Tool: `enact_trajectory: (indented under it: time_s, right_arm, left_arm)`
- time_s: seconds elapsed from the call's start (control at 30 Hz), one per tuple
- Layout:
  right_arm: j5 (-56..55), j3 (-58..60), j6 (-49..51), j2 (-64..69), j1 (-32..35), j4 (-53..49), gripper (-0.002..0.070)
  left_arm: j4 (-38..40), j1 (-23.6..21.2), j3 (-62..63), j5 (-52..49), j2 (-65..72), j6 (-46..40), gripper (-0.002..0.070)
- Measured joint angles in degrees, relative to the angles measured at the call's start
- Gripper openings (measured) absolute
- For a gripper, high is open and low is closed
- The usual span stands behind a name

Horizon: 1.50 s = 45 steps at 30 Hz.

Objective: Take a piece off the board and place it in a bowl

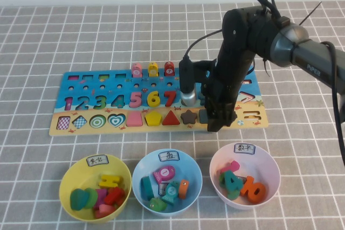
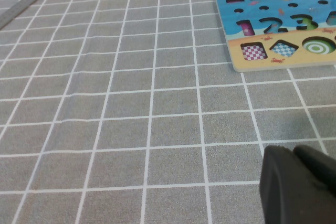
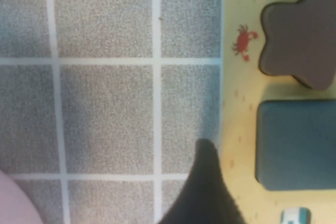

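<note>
The slate-blue square piece [image 3: 296, 145] lies in its slot on the board's [image 1: 108, 95] sandy strip, beside the dark brown star [image 3: 302, 40]. In the high view the piece [image 1: 203, 116] shows partly behind my right gripper [image 1: 220, 122], which points down at the board's front edge. The gripper is open. One dark finger [image 3: 207, 182] stands at the board's edge, apart from the piece, and the other is out of view. The yellow bowl [image 1: 70, 173] stands at the front left, holding several pieces. My left gripper [image 2: 293, 156] is shut and empty over bare tablecloth, left of the board [image 2: 273, 24].
A light blue bowl [image 1: 141, 166] and a pink bowl [image 1: 269, 171], each with several pieces, stand in front of the board beside the yellow one. Numbers and shape pieces remain on the board. A grey checked cloth covers the table.
</note>
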State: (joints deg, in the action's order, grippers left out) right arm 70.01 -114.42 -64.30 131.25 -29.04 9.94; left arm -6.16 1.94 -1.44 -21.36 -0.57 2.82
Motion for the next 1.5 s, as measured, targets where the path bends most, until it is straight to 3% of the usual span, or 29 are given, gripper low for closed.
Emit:
enact_trajectory:
  time_s: [0.4, 0.7, 1.5]
  right_arm:
    - [-0.2, -0.1, 0.0, 0.3, 0.4, 0.5, 0.047]
    - [-1.1, -0.1, 0.0, 0.4, 0.8, 0.4, 0.0288]
    - [-0.9, -0.1, 1.3, -1.3, 1.0, 0.2, 0.0287]
  left_arm:
    - [0.0, 0.0, 0.0, 0.0, 0.0, 0.0, -0.0004]
    - [0.0, 0.0, 0.0, 0.0, 0.0, 0.0, -0.0004]
    - [0.0, 0.0, 0.0, 0.0, 0.0, 0.0, -0.0004]
